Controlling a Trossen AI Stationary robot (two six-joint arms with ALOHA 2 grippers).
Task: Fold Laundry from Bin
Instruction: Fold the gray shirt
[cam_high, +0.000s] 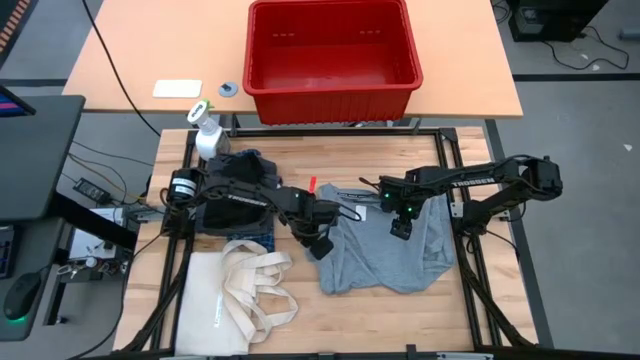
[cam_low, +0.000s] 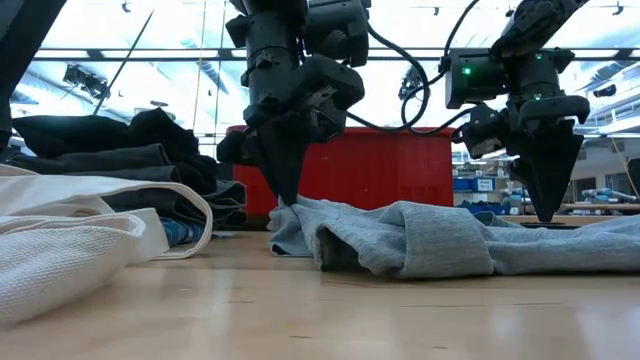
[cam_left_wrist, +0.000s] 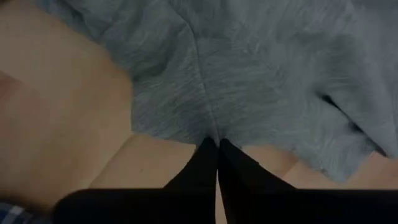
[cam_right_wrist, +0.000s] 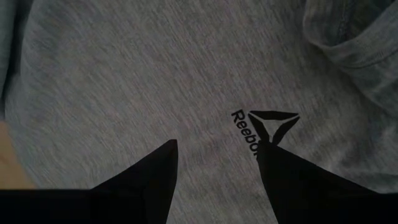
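from the high view, a light grey shirt (cam_high: 385, 250) is lying rumpled on the wooden table (cam_high: 400, 320), with the left gripper (cam_high: 318, 243) sitting at its near-left edge and the right gripper (cam_high: 400, 226) hovering over its middle. the red bin (cam_high: 330, 55) is standing at the far side, well apart, and it is looking empty inside. dark folded garments (cam_high: 235, 185) are piling by the left arm, and a cream tote bag (cam_high: 235, 295) is lying beside them with nothing showing in it.

in the low view, the left gripper (cam_low: 285, 190) is coming down to a point right at the shirt's (cam_low: 430, 240) edge, while the right gripper (cam_low: 545, 195) is standing over the cloth further along.

in the left wrist view, the fingers (cam_left_wrist: 205, 162) are pressing together with the shirt's (cam_left_wrist: 249, 81) hem meeting their tips; the pinch is looking very shallow, so a lift is likely slipping the fabric free.

in the right wrist view, the fingers (cam_right_wrist: 155, 168) are standing well apart above the printed logo (cam_right_wrist: 261, 127), holding nothing. if this gripper is closing here, it is likely bunching the middle rather than catching an edge, spoiling the fold.
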